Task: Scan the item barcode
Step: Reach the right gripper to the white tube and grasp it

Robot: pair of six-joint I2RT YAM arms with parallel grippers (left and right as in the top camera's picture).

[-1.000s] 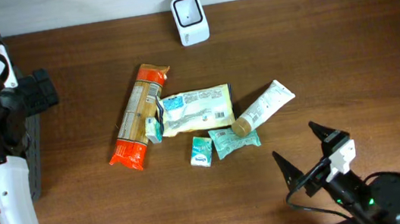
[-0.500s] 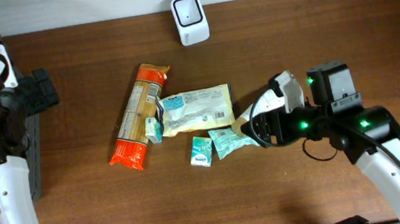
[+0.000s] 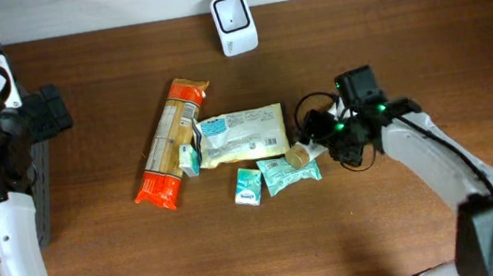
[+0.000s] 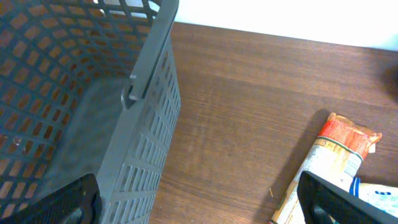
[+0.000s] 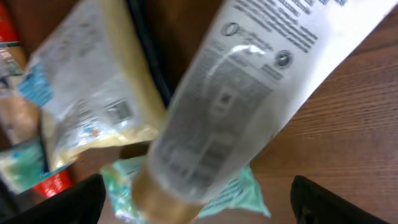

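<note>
At the far left, the left claw [image 4: 193,202] hangs beside the grey basket [image 4: 81,93], its fingers spread wide and empty, well apart from the pile.

Mid-counter [image 3: 101,259] lies the clutter: an orange pasta bag [image 3: 172,145], then a pale pouch [image 3: 242,136] touching it, with a small box [image 3: 248,186] and a teal sachet [image 3: 287,173] just below. The white scanner [image 3: 233,11] stands at the back edge, well apart from all of them.

To the right of the pouch lies the tube [image 5: 249,106], the likely item for scanning; its tan cap end rests against the sachet, and its body is mostly hidden under the right arm in the overhead view. The right claw [image 5: 199,202] hovers right over it, fingers wide, one either side, holding nothing yet.

To do this grasp well, the claw should straddle the tube's firm middle, not the cap or the flat crimp, and come straight down so neither finger snags the sachet or pouch. Closing gently matters, as a tube will squash and slip. The printed side faces up in the wrist view, so the grip should leave that print uncovered for the scanner.
</note>
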